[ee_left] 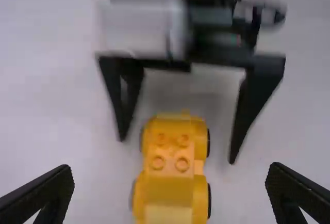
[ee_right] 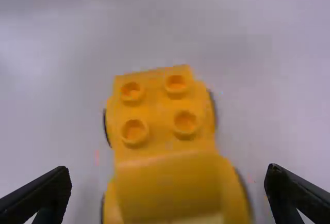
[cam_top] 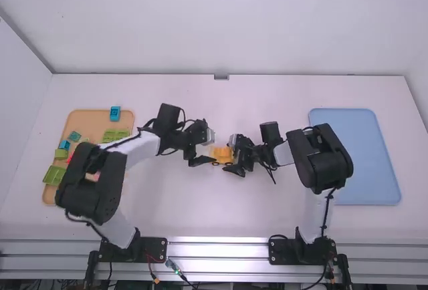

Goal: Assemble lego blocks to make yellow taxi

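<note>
Table point(cam_top: 200, 213): no readable text, label, brand, number or sign on it or on anything around it

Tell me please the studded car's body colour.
The car body is yellow-orange, clearest in the right wrist view.
</note>
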You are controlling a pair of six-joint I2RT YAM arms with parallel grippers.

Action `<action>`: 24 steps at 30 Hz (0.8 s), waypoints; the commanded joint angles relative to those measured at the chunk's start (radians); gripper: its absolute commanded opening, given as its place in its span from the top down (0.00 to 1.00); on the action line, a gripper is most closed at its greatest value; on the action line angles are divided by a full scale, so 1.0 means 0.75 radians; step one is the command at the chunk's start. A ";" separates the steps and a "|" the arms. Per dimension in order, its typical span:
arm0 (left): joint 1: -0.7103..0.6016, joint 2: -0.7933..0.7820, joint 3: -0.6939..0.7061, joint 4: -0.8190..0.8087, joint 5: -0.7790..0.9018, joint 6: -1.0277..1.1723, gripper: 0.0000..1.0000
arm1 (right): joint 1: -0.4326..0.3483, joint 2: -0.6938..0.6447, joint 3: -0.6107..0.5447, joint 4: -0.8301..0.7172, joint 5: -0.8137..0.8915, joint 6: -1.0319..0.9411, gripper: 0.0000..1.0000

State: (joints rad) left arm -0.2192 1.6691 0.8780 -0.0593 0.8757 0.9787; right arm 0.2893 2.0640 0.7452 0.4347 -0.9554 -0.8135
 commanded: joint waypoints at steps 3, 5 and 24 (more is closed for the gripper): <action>0.158 -0.191 -0.002 -0.096 0.013 -0.014 0.01 | 0.063 0.011 0.046 0.018 0.062 0.007 0.01; 0.231 -0.249 -0.002 -0.159 0.045 0.003 0.01 | 0.102 0.011 0.046 0.020 0.169 0.008 0.01; 0.344 -0.290 -0.003 -0.285 0.098 0.068 0.01 | -0.008 -0.216 0.181 -0.274 0.339 0.058 0.50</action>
State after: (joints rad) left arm 0.0330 1.4677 0.8780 -0.2726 0.9306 1.0187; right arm 0.3290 2.0113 0.8536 0.2424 -0.7227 -0.7654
